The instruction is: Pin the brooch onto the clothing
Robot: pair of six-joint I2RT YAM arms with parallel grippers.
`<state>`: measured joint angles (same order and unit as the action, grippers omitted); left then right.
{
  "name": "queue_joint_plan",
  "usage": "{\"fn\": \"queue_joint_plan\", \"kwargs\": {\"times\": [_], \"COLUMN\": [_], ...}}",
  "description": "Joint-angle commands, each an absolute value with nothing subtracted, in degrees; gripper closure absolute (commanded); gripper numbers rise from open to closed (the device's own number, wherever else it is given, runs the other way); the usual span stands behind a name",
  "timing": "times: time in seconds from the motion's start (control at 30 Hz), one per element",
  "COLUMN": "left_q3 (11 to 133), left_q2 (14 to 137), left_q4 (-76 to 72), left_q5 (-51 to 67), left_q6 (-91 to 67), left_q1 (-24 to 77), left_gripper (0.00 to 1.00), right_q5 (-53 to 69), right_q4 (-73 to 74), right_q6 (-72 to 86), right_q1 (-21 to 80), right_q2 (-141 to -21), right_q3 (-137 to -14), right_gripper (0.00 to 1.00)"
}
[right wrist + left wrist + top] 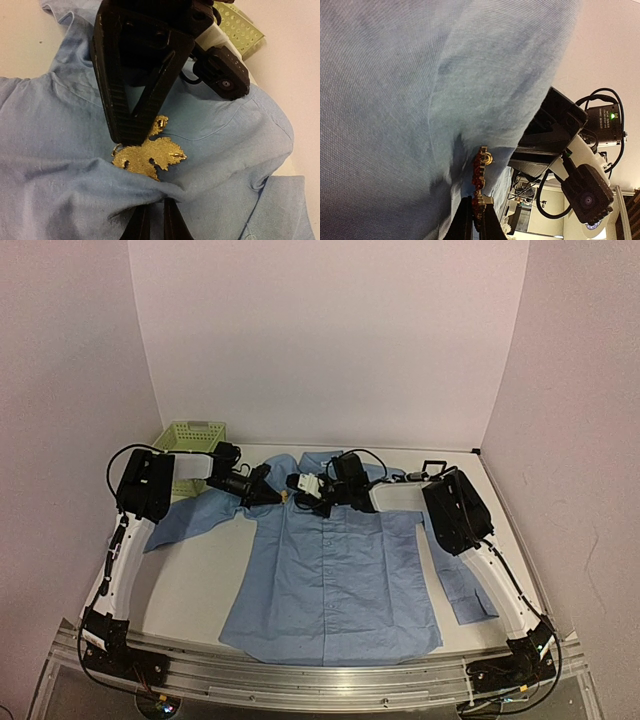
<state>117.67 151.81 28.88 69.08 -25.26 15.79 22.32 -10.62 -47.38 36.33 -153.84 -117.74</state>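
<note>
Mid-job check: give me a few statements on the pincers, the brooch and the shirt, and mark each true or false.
1. The left pincer grips the brooch. True.
2. The shirt is stuffed in the green basket. False: it lies spread on the table, and the basket stands at the back left.
3. The right wrist view shows the brooch's gold side. True.
4. The right pincer gapes wide, clear of the cloth. False: its fingers are nearly together at a raised fold of the shirt.
5. The brooch is at the shirt's bottom hem. False: it is up near the collar.
</note>
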Motion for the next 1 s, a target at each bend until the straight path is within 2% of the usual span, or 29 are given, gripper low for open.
{"fn": "queue_joint_plan", "kwargs": {"times": [0.0,0.2,0.47,0.6,0.97], "left_q3": [114.8,114.9,114.5,114.4,114.3], "left_q2": [156.8,156.7,156.6,156.7,156.6], "left_q4": [30.9,30.9,31.0,31.0,31.2], "left_q5": [64.5,64.5,65.0,65.0,65.0], "left_q6": [-26.0,-26.1,-26.2,-26.2,-26.2], "left_q1": [15.6,15.5,15.5,15.6,15.5], "left_gripper": [1.00,1.00,1.00,1.00,1.00], "right_q5": [28.4,27.1,16.2,16.7,18.3], "right_q4": [-11.9,-11.9,-14.6,-16.2,-16.5], "right_q6": [-45.4,-46.2,-51.5,-53.4,-62.8], "right_q1": [36.9,37.0,37.0,37.0,37.6], "right_q2": [-150.2,-150.2,-151.8,-152.4,-150.9], "right_q3": [-116.6,-116.3,-117.0,-117.1,-110.7], "right_gripper": [0.88,0.83,0.82,0.80,0.65]}}
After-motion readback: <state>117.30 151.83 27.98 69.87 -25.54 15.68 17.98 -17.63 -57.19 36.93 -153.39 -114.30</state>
